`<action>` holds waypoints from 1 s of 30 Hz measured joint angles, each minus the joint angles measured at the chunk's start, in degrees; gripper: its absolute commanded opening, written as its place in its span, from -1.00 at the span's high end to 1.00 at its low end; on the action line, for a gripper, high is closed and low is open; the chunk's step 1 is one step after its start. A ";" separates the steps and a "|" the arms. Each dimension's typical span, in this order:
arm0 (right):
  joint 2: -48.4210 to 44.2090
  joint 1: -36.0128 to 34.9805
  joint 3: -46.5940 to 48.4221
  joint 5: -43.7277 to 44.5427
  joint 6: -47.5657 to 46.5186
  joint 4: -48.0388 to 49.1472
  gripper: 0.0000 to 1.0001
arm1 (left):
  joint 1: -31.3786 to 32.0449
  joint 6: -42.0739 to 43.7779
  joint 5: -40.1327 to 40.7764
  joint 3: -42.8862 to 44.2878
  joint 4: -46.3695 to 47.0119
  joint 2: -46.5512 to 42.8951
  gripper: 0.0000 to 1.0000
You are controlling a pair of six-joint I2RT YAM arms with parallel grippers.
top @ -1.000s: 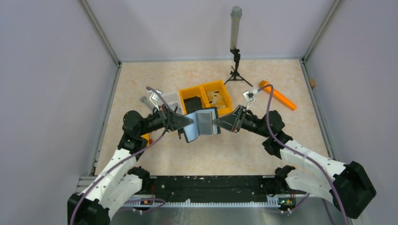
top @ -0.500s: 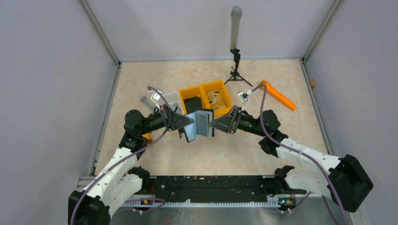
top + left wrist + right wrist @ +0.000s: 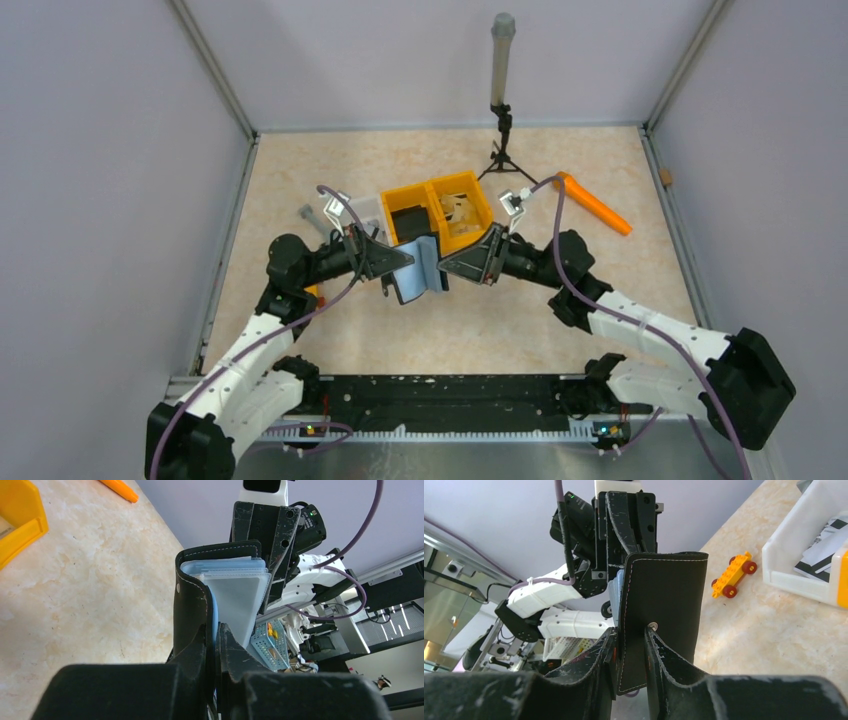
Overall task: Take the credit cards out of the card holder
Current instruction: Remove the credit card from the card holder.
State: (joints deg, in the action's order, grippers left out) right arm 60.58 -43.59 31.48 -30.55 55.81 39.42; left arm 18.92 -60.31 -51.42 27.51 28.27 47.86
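Note:
The black card holder (image 3: 420,272) hangs above the table between both grippers, folded to a narrow V with its pale grey-blue lining facing the camera. My left gripper (image 3: 402,262) is shut on its left flap, and in the left wrist view its fingertips (image 3: 216,628) pinch the black cover (image 3: 192,605). Pale grey credit cards (image 3: 235,597) stand in the blue slots. My right gripper (image 3: 446,265) has the other flap (image 3: 664,595) between its fingers. The jaws (image 3: 631,632) stand close against both sides, just below the snap stud.
Two yellow bins (image 3: 440,205) and a white tray (image 3: 365,212) sit just behind the holder. An orange tool (image 3: 595,205) lies at the back right and a small tripod (image 3: 500,150) stands at the back. A yellow toy car (image 3: 734,574) lies on the table.
My right gripper has moved left toward the left one, folding the card holder from a wide spread into a narrow V. The left gripper has barely moved.

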 measured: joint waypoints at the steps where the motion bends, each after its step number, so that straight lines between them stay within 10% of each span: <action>1: 0.00 -0.20 0.37 0.37 -0.55 -0.92 0.36 | 0.02 0.00 0.02 0.00 0.00 0.00 1.00; 14: -0.07 -0.52 1.33 3.50 -3.74 -7.30 0.59 | 0.02 0.02 0.48 0.00 -0.07 -1.27 1.00; 20: 0.00 -0.55 1.33 4.63 -4.66 -9.09 -0.05 | 0.11 0.00 0.37 0.00 -0.07 -1.60 1.00; 30: 3.74 -0.87 1.97 4.81 -4.83 -10.78 -0.06 | 0.70 0.94 0.02 0.00 -0.55 -1.57 1.00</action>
State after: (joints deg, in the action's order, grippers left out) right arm 64.31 -44.47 33.45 -25.74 50.98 28.64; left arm 19.62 -59.37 -51.40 27.51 27.73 46.28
